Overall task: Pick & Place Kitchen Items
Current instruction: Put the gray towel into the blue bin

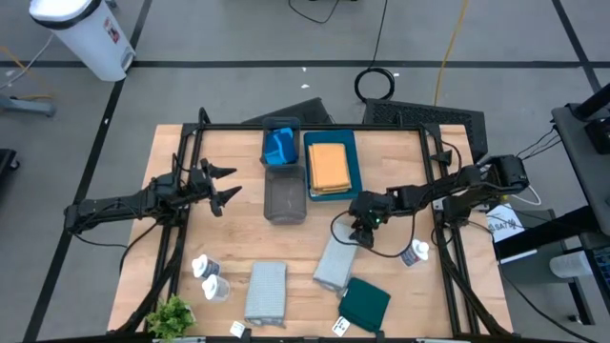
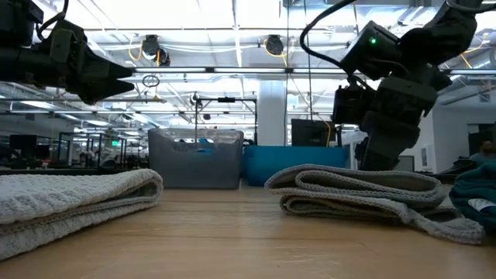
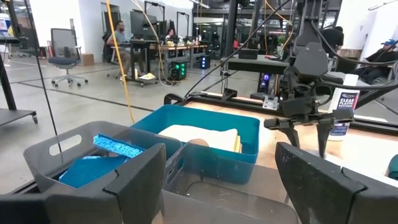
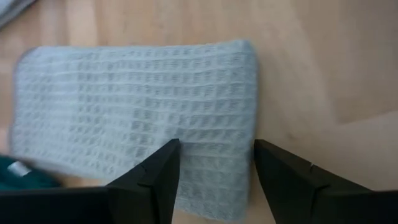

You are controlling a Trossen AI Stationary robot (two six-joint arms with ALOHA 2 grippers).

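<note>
- High view: straight down over the whole pale wooden table (image 1: 238, 152).
- Low view: level at tabletop height, very near the folded grey waffle-weave cloth (image 2: 364, 190).
- Right wrist view: close above that same cloth (image 4: 143, 99).
- Left wrist view: faces across the trays.

Wooden table (image 1: 243, 248). Left gripper (image 1: 225, 186) held open, left of the grey tray (image 1: 284, 199). Right gripper (image 1: 361, 238) points down with its jaws parted over the top end of a pale grey cloth (image 1: 335, 265). Teal tray (image 1: 355, 171) holds an orange cloth (image 1: 329, 167). Dark teal cloth (image 1: 365, 304), second grey cloth (image 1: 266, 292), white bottles (image 1: 210, 277) and a small plant (image 1: 172, 315) near the front edge.
</note>
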